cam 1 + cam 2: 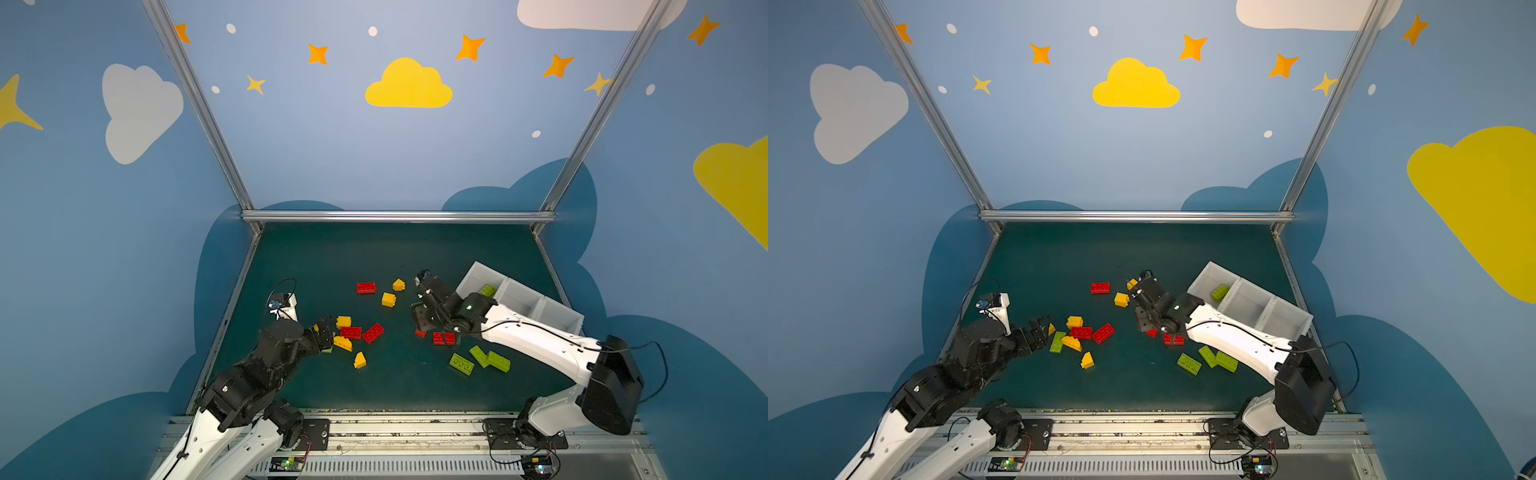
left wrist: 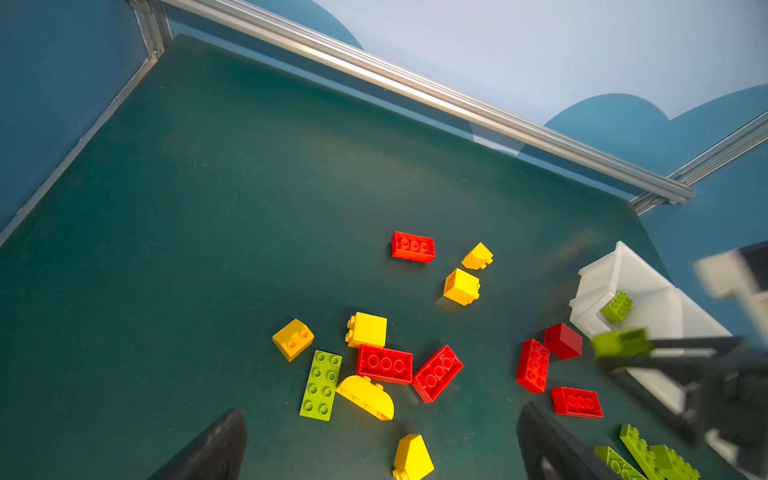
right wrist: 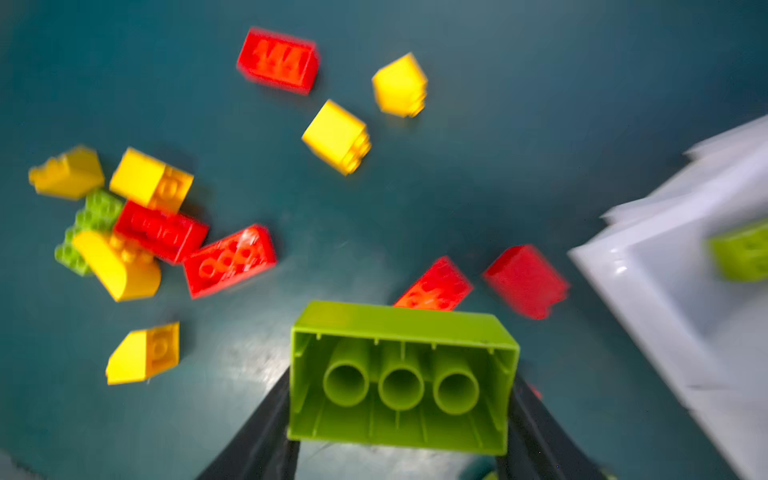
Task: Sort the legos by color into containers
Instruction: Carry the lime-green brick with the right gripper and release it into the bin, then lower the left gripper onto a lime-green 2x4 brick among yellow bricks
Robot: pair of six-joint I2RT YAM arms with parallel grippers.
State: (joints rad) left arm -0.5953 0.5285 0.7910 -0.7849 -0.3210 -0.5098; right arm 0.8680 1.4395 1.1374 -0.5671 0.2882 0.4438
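Lower left in both top views, the left claw (image 1: 326,334) gapes wide beside legos (image 1: 350,332) scattered on the worktop (image 1: 332,257). Right of centre, the right claw (image 3: 401,436) grips a lime brick (image 3: 401,374) near the containers (image 1: 557,309), at far right.

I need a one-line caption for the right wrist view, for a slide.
Right gripper holds a lime green lego, hollow underside in view, near the white containers.

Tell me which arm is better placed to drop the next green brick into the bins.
Right. The right gripper holds a green brick close to the bins; the left gripper is open, empty, across the table from them.
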